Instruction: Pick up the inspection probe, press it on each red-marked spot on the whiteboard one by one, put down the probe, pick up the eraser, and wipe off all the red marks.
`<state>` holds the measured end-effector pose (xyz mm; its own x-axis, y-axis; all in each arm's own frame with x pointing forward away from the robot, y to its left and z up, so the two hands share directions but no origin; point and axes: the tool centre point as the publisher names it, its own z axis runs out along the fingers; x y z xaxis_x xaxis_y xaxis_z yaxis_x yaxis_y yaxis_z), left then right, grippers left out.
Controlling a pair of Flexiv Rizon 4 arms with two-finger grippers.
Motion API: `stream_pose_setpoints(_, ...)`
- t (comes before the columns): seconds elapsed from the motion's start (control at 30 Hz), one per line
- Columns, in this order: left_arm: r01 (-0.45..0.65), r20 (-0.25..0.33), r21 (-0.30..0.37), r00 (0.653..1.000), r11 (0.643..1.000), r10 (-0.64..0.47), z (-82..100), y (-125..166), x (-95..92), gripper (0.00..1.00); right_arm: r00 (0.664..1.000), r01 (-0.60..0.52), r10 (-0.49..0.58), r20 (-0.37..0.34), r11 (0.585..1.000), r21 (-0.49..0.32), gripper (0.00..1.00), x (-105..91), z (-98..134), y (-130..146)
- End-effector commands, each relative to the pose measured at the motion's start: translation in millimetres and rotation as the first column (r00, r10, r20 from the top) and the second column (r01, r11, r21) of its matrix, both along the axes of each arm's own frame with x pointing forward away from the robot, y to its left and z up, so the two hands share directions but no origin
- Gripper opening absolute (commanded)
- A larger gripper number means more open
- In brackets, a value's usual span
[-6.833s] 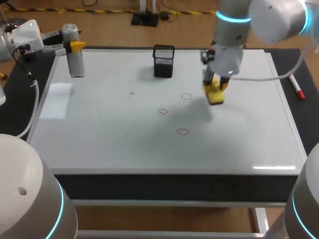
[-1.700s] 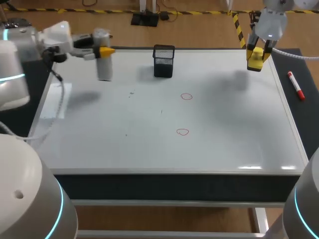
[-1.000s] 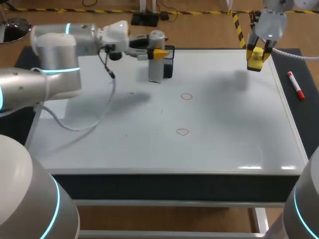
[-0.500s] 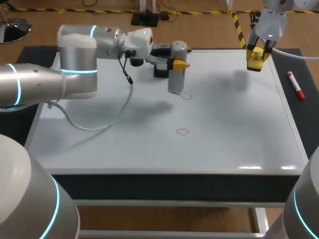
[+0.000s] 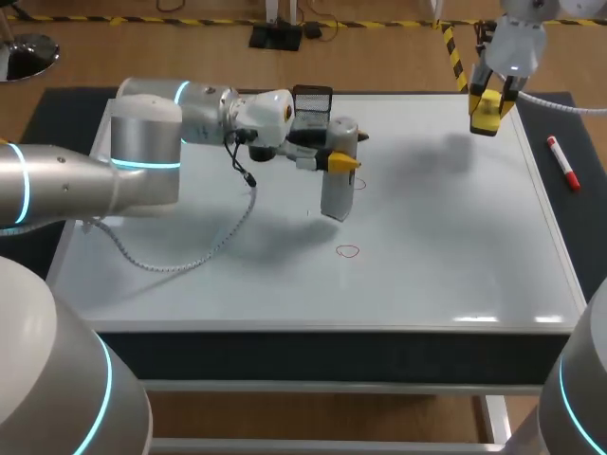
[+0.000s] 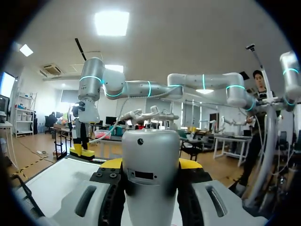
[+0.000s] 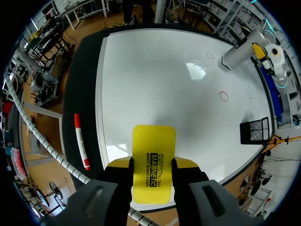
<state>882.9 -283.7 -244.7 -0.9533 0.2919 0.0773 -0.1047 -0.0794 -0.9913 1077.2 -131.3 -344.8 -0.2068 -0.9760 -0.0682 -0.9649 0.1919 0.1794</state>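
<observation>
The probe (image 5: pixel 338 180) points down at the board (image 5: pixel 190 275), gripped from both sides by your left tool (image 5: pixel 340 163). You are at the pressing step, I think. Next, set its tip down on the mark nearer you, then on the second mark (image 5: pixel 348 251). The head view half hides the second mark; the right wrist view shows both. Your right tool (image 7: pixel 153 162) grips the eraser (image 7: pixel 153 146) above the board's corner.

red mark (image 5: pixel 361 183) partly hidden behind probe (image 5: pixel 337 185)
</observation>
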Motion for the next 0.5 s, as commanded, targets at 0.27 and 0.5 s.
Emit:
stream_pose_setpoints(0.27,0.065,-0.001,-0.001,0.998,0.998,-0.065,-7.3,-19.8,-20.1,0.00,1.000,-0.003,0.003,-0.002,1.000,-0.003,0.00,1.8,0.9,-0.9)
stream_pose_setpoints(0.5,0.048,0.023,0.005,0.999,0.999,-0.048,-5.0,-14.7,-10.2,0.00,1.000,-0.003,0.003,-0.002,1.000,-0.003,0.00,1.8,0.9,-0.9)
